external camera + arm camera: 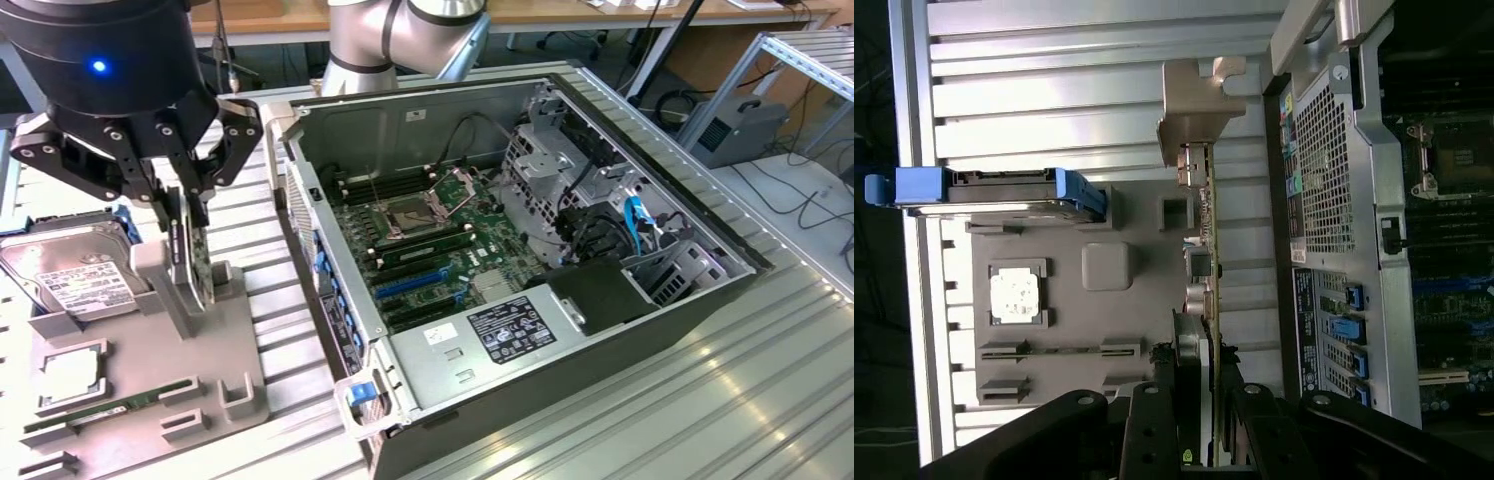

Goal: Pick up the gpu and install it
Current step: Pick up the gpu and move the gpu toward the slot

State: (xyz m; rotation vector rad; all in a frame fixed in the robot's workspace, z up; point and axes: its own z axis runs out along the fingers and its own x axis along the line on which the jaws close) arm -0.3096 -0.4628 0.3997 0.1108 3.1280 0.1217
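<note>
Pinching the gpu (198, 268) by its upper edge with the fingers (176, 212) closed partway, one on each flat face, likely because a thin card standing on edge offers no other firm hold. Hangs upright above the grey holder (200, 380) on the bench (601, 420), at the holder's edge nearest the open computer case (694, 205), already lifted out and apparently kept vertical to suit the blue slots (407, 285) on the board inside. Leaves the hard drive (74, 270) and the memory stick (100, 412) untouched toward the holder's other edges.
</note>
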